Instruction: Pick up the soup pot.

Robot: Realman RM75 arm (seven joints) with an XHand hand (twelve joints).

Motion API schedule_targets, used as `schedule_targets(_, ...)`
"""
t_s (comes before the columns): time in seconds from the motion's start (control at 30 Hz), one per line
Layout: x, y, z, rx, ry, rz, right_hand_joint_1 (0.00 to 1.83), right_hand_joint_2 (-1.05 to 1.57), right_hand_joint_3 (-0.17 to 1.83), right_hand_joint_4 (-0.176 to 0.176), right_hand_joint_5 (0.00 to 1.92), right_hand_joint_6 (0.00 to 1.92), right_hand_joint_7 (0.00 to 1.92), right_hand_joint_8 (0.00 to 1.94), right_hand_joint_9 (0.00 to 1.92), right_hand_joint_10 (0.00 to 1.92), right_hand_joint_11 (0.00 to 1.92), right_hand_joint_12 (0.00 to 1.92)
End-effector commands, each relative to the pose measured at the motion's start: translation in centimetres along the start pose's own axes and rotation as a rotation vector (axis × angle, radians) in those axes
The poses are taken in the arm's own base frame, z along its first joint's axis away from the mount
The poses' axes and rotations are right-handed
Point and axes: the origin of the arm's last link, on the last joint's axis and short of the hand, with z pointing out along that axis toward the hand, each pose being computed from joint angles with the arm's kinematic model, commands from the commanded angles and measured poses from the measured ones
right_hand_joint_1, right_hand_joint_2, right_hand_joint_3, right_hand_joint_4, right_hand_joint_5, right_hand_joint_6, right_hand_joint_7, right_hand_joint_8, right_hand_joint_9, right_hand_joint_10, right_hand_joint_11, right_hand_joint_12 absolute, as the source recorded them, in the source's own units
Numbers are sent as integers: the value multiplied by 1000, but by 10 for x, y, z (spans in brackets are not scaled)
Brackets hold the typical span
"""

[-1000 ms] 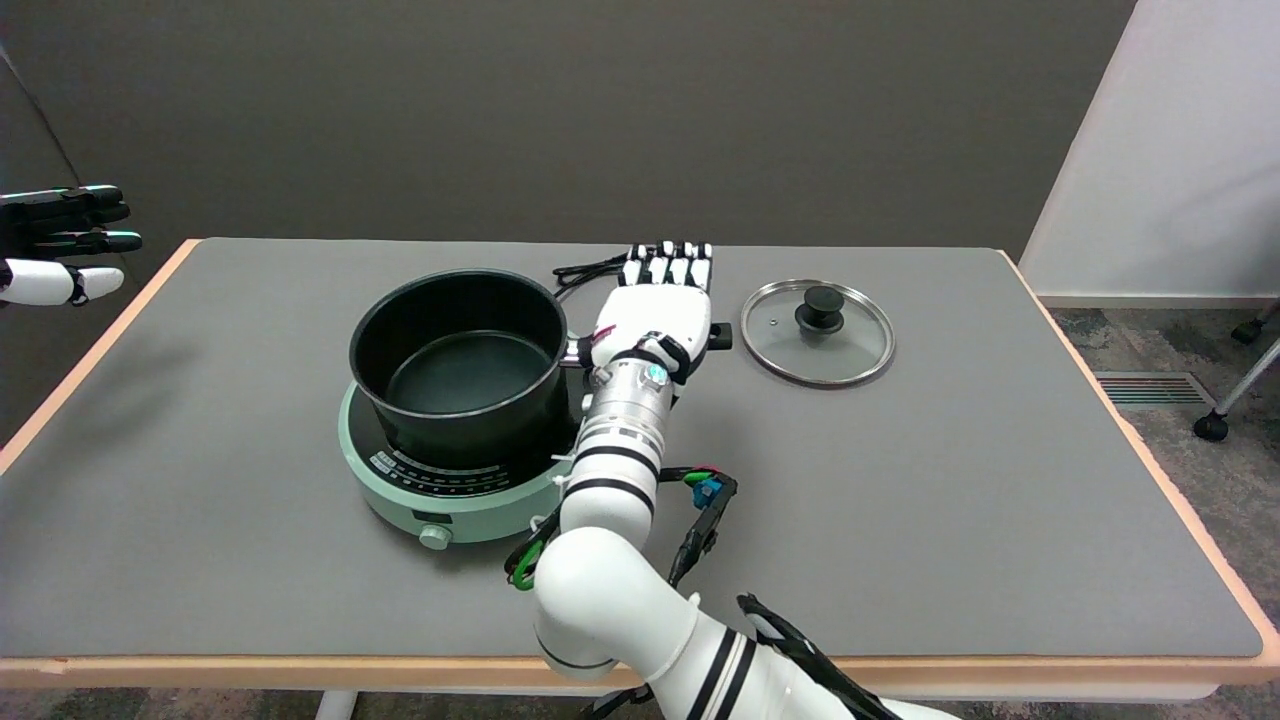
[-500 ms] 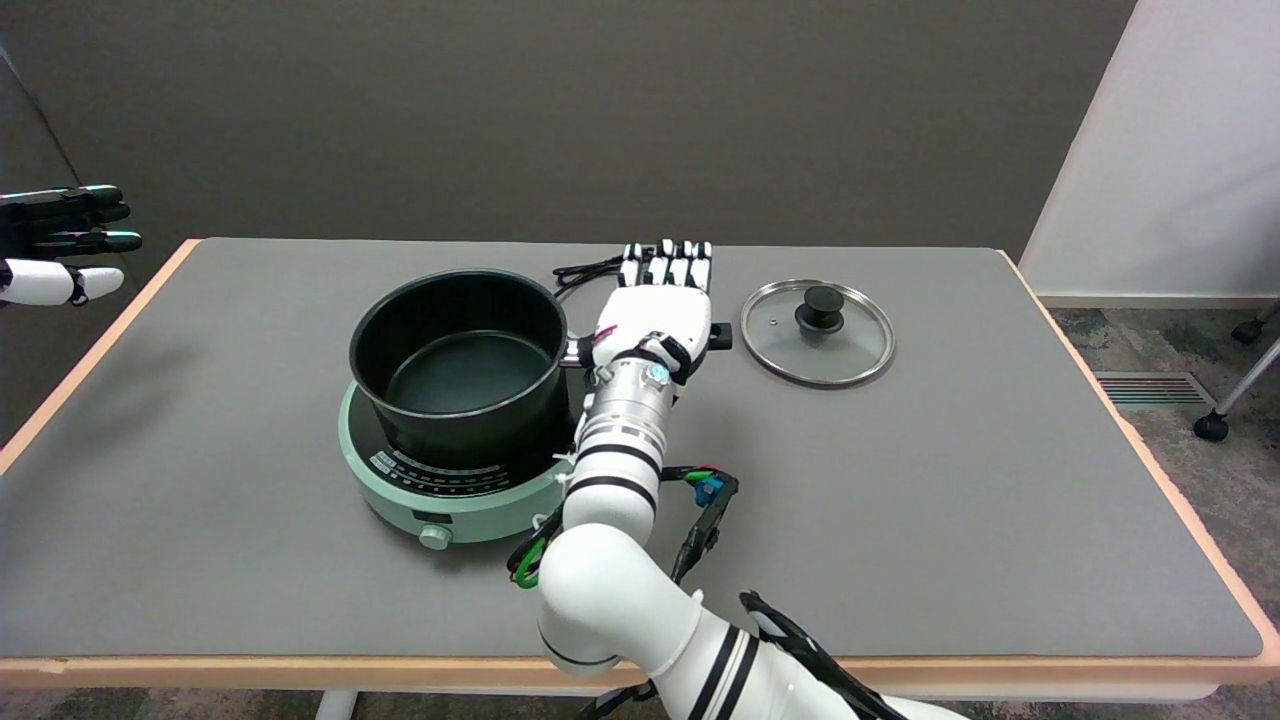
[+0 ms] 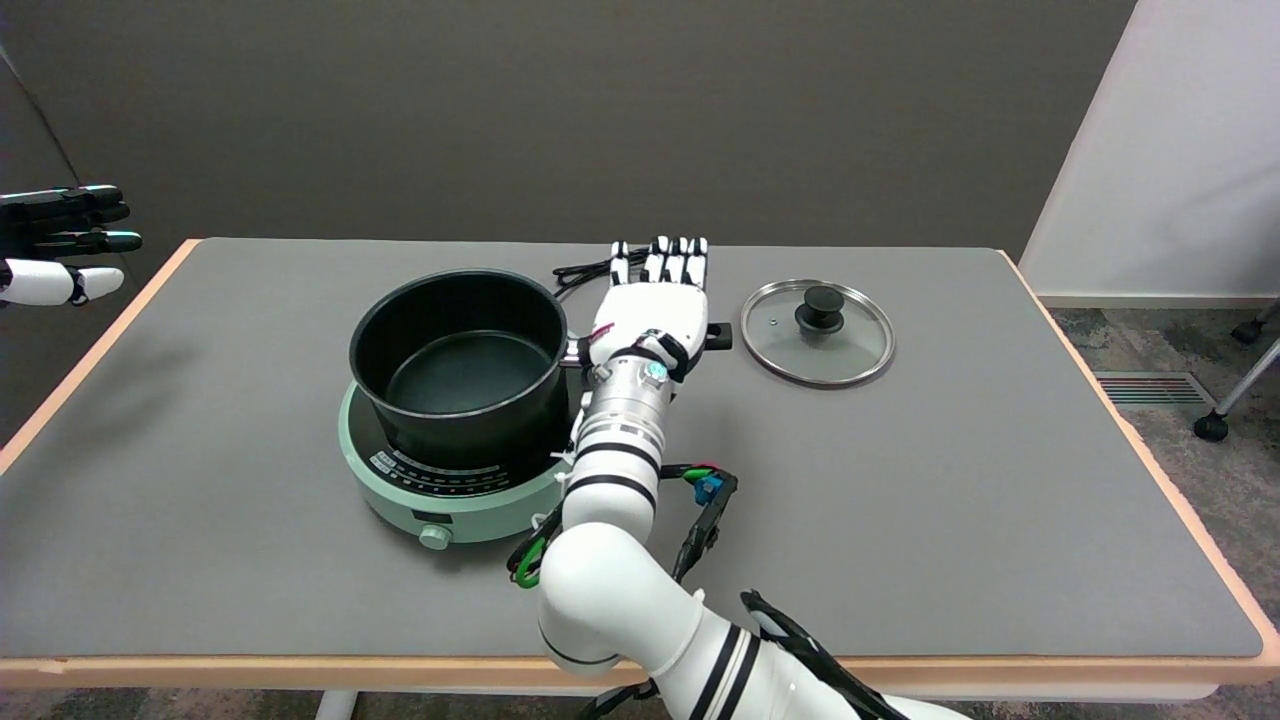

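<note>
The black soup pot (image 3: pixel 462 372) stands without a lid on a mint-green induction cooker (image 3: pixel 455 497), left of the table's middle. Its long black handle points right, and only the handle's tip (image 3: pixel 719 337) shows. My right hand (image 3: pixel 655 305) lies palm down over that handle, just right of the pot's wall. Its fingers stretch flat toward the far edge, slightly apart and not curled round anything. Whether the palm touches the handle is hidden.
A glass lid (image 3: pixel 818 332) with a black knob lies on the grey table to the hand's right. The cooker's black cord (image 3: pixel 585 270) curls behind the pot. The idle left hand (image 3: pixel 60 245) hangs in the air at the far left.
My right hand has stayed over the handle, its fingers still stretched out. The pot, cooker and lid have stayed put.
</note>
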Motion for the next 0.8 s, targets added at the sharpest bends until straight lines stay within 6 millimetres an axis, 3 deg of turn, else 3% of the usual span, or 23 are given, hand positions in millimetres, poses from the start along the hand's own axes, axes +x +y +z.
schedule_targets(0.03,3,-1,1,15,7,8,1128,-719,811,176,8,8,8,8,8,8,8,8)
schedule_targets(0.07,3,0,2,15,8,9,1123,-667,698,176,12,12,12,12,12,12,12,12)
schedule_targets(0.1,3,0,2,15,9,8,1113,-718,817,176,26,26,26,26,26,26,26,26)
schedule_targets(0.17,3,0,3,17,9,9,1125,-891,1440,176,129,129,129,129,129,129,129,129)
schedule_targets(0.2,3,0,3,19,8,9,1126,-909,1582,176,211,211,211,211,211,211,211,211)
schedule_targets(0.3,2,1,4,18,8,8,1134,-914,1762,176,475,475,475,475,475,475,475,475)
schedule_targets(0.53,3,0,4,21,11,12,1184,-858,1693,176,693,693,693,693,693,693,693,693)
schedule_targets(0.8,5,2,6,26,19,21,1130,-797,1431,176,853,853,853,853,853,853,853,853)
